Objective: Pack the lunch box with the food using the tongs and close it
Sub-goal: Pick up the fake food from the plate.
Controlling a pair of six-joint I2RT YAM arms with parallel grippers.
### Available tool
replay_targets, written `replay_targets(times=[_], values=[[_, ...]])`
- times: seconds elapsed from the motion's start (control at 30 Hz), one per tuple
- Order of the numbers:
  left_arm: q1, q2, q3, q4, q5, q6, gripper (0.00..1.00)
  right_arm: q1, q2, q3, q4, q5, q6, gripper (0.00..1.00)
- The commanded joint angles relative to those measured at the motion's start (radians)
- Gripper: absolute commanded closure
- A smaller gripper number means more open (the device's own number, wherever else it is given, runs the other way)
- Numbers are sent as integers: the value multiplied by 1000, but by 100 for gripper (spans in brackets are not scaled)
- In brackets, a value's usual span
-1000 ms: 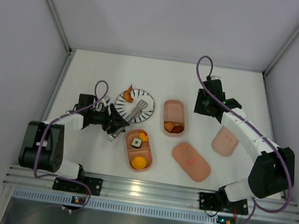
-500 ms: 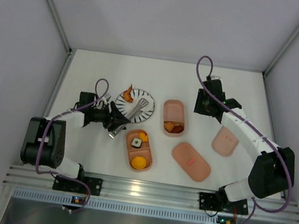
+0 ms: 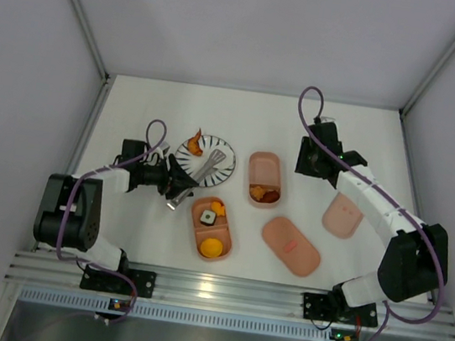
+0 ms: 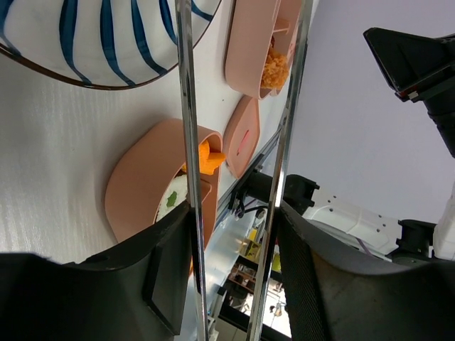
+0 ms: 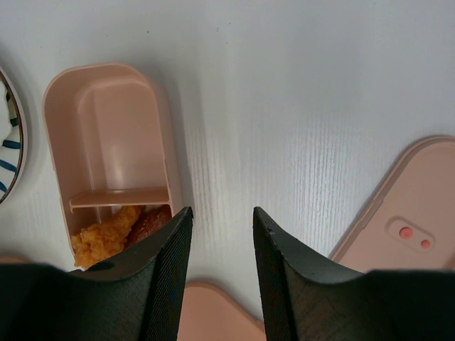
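Two-armed tongs [image 4: 186, 106] inside left gripper [image 4: 234, 222]

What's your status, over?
Left gripper shut on tongs, tips over striped plate. Right gripper open, empty. Lunch box trays part-filled, lids off. Nothing blocking.

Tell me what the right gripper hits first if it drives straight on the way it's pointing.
Most likely the bare table. The right gripper points down at white surface just beside the pink tray holding fried food, with its jaws apart and empty. How high above the table it hangs is unclear.
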Motion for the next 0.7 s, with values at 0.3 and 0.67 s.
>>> replay_targets(times=[0.3, 0.67], values=[[6, 27, 37, 98, 35, -24, 63, -9, -47, -4, 16, 17, 1, 61], [6, -7, 60, 46, 21, 2, 95, -9, -54, -6, 15, 18, 1, 61]])
